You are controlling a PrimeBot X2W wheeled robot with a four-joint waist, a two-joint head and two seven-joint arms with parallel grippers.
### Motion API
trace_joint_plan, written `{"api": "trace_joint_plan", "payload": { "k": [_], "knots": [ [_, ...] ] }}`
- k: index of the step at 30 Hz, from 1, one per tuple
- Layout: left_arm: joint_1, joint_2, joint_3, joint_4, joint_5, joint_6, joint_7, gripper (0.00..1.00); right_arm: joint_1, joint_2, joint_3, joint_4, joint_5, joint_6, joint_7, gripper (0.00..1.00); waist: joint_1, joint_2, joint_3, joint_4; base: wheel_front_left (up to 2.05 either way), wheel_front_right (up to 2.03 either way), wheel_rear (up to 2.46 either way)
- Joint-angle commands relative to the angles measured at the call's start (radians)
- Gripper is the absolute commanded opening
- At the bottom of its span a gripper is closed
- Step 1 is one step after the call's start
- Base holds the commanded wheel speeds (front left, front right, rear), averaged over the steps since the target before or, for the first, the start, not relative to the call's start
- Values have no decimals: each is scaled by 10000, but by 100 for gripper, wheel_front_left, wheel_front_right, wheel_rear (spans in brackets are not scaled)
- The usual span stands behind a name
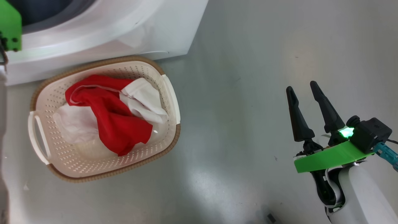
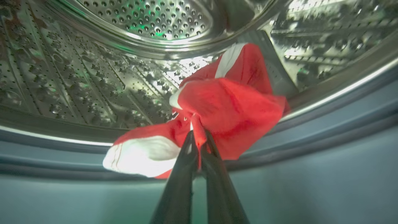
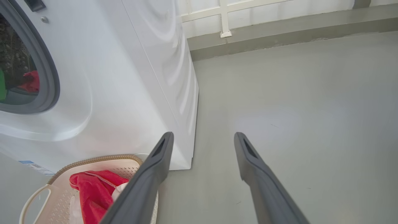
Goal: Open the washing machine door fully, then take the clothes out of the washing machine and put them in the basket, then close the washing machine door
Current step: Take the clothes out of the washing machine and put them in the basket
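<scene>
The left gripper reaches into the washing machine, where its two dark fingers are pressed together and pinch a fold of a red garment. That garment lies on the low near part of the steel drum, just behind the grey gasket. One white panel droops over the gasket's lip to the left of the fingers, and a white stripe runs up the far end of the cloth. In the right wrist view the same red cloth shows through the round opening at the left. The basket sits on the grey floor just in front of the machine, at the left of the scene, its far rim close against the white front panel. Inside it lie the clothes, a crumpled red piece over white fabric, heaped toward the middle. The right gripper hangs over bare floor at the near right, well apart from the basket. Its fingers are spread wide with nothing between them, their tips pointing to the far side of the room.
</scene>
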Motion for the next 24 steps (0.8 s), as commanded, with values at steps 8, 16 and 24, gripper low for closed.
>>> {"api": "trace_joint_plan", "payload": {
  "k": [8,16,24],
  "knots": [
    [688,-313,1284,-526,-1713,-570,-1841,0,288,-142,2,-196,4,48,-65,100,0,0,-565,399,0,0,0],
    [1563,-556,1758,-1199,-2450,-1154,-2449,0,476,-296,-3,-179,-39,48,-65,100,0,0,-1063,628,0,0,0],
    [3256,-788,2248,-4042,-2674,-1367,-2464,0,720,-386,-136,-182,-77,48,-65,100,0,0,-1420,829,0,0,0]
  ]
}}
